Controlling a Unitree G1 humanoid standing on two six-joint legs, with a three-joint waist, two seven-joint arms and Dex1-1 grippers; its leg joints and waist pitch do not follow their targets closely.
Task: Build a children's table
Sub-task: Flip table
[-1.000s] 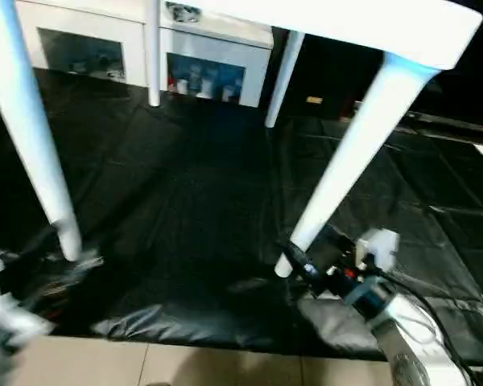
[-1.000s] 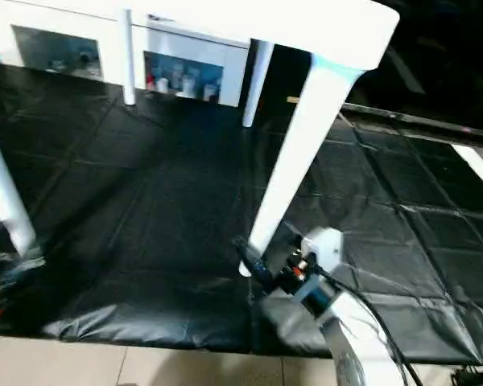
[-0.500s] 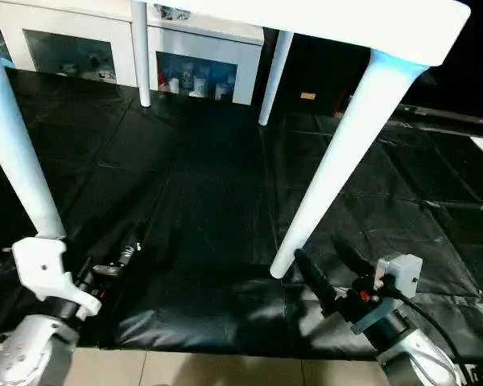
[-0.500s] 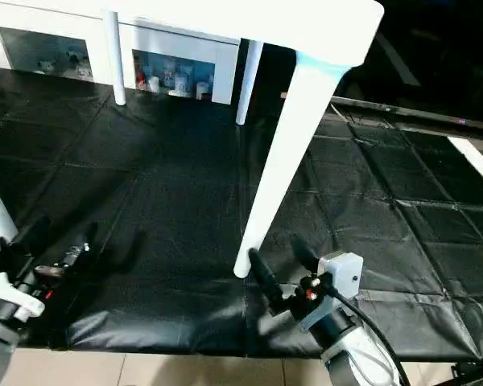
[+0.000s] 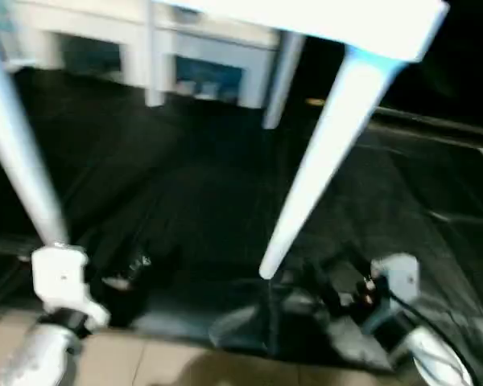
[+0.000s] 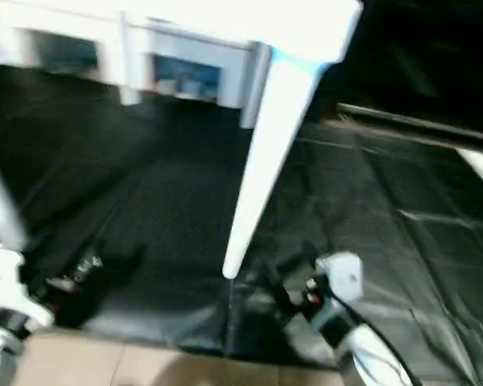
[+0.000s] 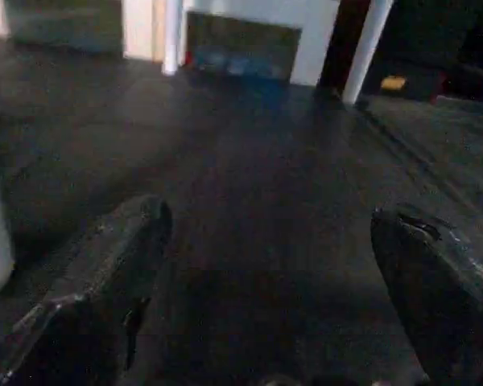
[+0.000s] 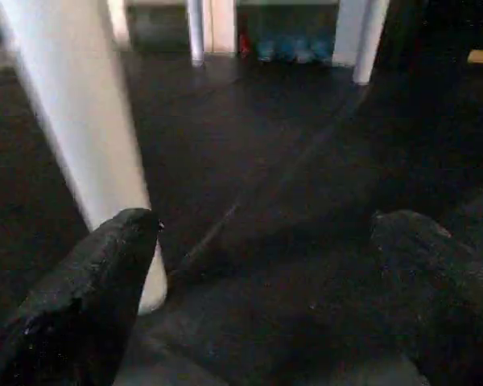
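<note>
The children's table (image 5: 322, 20) stands upright on its four white legs on the black mat. Its near right leg (image 5: 322, 169) slants down to a foot just ahead of my right gripper (image 5: 328, 277), which is open and holds nothing. In the right wrist view that leg (image 8: 84, 137) stands just beside one black finger (image 8: 88, 289), apart from it. The near left leg (image 5: 22, 161) comes down beside my left gripper (image 5: 125, 272), also open and empty. Its fingers (image 7: 105, 273) are spread wide over the bare mat. The two far legs (image 5: 154, 76) stand at the back.
A white glass-door cabinet (image 5: 213, 68) stands behind the table. The black mat (image 5: 185, 193) covers the floor, with a raised fold (image 5: 249, 322) at its front edge by my right gripper. Beige tiles (image 5: 177, 370) lie in front of the mat.
Both grippers have moved to the right, away from the feet of the two near legs. The left gripper has opened a little wider. The whole picture has tilted and blurred.
</note>
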